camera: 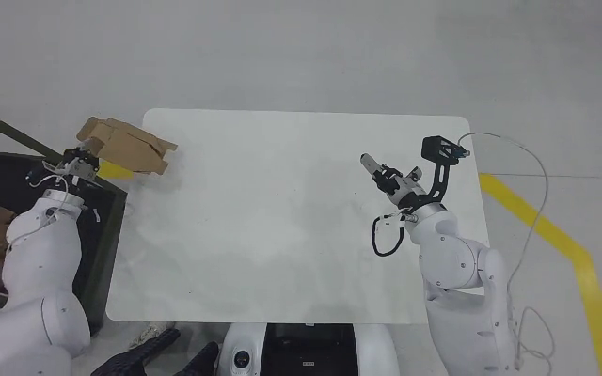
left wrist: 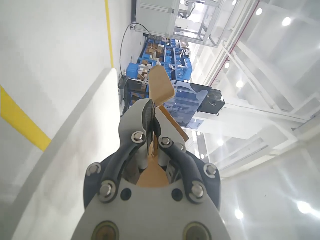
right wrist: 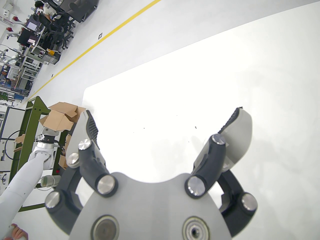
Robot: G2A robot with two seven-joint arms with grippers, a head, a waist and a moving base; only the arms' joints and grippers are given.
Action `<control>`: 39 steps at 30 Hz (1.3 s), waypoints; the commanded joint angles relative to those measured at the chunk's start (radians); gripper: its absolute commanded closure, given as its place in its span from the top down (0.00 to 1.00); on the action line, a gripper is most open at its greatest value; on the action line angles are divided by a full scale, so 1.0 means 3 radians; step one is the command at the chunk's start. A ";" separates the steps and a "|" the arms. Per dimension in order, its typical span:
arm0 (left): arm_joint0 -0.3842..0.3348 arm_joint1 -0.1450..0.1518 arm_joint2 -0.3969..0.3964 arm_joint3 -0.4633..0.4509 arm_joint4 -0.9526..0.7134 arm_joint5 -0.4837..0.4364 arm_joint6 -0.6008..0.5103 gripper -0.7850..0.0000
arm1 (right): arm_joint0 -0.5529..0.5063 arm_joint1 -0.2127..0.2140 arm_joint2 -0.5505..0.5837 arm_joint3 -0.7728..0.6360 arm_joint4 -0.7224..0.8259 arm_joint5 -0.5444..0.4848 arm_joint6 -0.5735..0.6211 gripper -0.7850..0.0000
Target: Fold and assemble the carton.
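Two arms split the job unevenly. Nearest the robot, the white worktop (camera: 282,244) lies bare. Over its right side hangs the right gripper (right wrist: 162,123), its fingers spread wide with nothing between them. It points across the surface towards the carton, and I judge it is waiting as the free hand to press or tuck flaps once the box is within reach.

Farther off, at the worktop's far left corner, the left gripper (left wrist: 153,116) is clamped tight on a thin cardboard flap. It sits just off the left edge. The brown corrugated carton (camera: 130,146) it holds is only partly formed, with its flaps splayed open. It sits at that corner, and one end reaches out past the edge. Pinching a single flap gives a handle for dragging or lifting the box inward, which looks like the step in hand. A thin flap may bend or tear under load.

Beyond the carton stands a green metal frame (right wrist: 37,104), with more cardboard pieces behind it. A yellow floor line (right wrist: 125,22) runs past.

No print or label can be made out on the carton's visible faces.
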 commanded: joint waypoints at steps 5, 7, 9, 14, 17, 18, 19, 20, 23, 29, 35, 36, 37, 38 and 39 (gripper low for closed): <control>0.0014 -0.0010 -0.0022 -0.0194 -0.0192 0.0049 -0.0251 0.00 | 0.0000 0.0000 0.0000 0.0000 0.0001 0.0000 0.0000 1.00; 0.0041 -0.0025 -0.0011 -0.0304 -0.0257 0.0073 -0.0334 0.00 | 0.0000 0.0000 0.0000 0.0000 0.0001 0.0000 0.0000 1.00; 0.0084 -0.0048 0.0019 -0.0463 -0.0317 0.0096 -0.0420 0.00 | 0.0000 0.0000 0.0000 0.0000 0.0001 0.0000 0.0000 1.00; 0.0301 -0.0129 0.0164 -0.1055 -0.0445 0.0155 -0.0492 0.00 | 0.0000 0.0000 0.0000 0.0000 0.0001 0.0000 0.0000 1.00; 0.0511 -0.0191 0.0297 -0.1510 -0.0537 0.0224 -0.0419 0.00 | 0.0000 0.0000 0.0000 0.0000 0.0001 0.0000 0.0000 1.00; 0.0596 -0.0213 0.0352 -0.1670 -0.0558 0.0235 -0.0370 0.00 | 0.0000 0.0000 0.0000 0.0000 0.0001 0.0000 0.0000 1.00; 0.0678 -0.0233 0.0402 -0.1827 -0.0579 0.0251 -0.0310 0.00 | 0.0000 0.0000 0.0000 0.0000 0.0001 0.0000 0.0000 1.00; 0.0750 -0.0253 0.0458 -0.1989 -0.0597 0.0276 -0.0239 0.00 | 0.0000 0.0000 0.0000 0.0000 0.0001 0.0000 0.0000 1.00; 0.0957 -0.0307 0.0643 -0.2423 -0.0617 0.0351 -0.0041 0.00 | 0.0000 0.0000 0.0000 0.0000 0.0001 0.0000 0.0000 1.00; 0.1201 -0.0396 0.1060 -0.3057 -0.0564 0.0453 0.0228 0.00 | 0.0000 0.0000 0.0000 0.0000 0.0001 0.0000 0.0000 1.00; 0.1260 -0.0457 0.1374 -0.3330 -0.0513 0.0521 0.0369 0.00 | 0.0000 0.0000 0.0000 0.0000 0.0001 0.0000 0.0000 1.00; 0.1250 -0.0465 0.1422 -0.3353 -0.0506 0.0537 0.0363 0.00 | 0.0000 0.0000 0.0000 0.0000 0.0001 0.0000 0.0000 1.00; 0.1241 -0.0472 0.1459 -0.3363 -0.0503 0.0547 0.0356 0.00 | 0.0000 0.0000 0.0000 0.0000 0.0001 0.0000 0.0000 1.00; 0.1233 -0.0478 0.1496 -0.3374 -0.0485 0.0553 0.0344 0.00 | 0.0000 0.0000 0.0000 0.0000 0.0001 0.0000 0.0000 1.00; 0.1226 -0.0482 0.1522 -0.3379 -0.0472 0.0557 0.0339 0.00 | 0.0000 0.0000 0.0000 0.0000 0.0001 0.0000 0.0000 1.00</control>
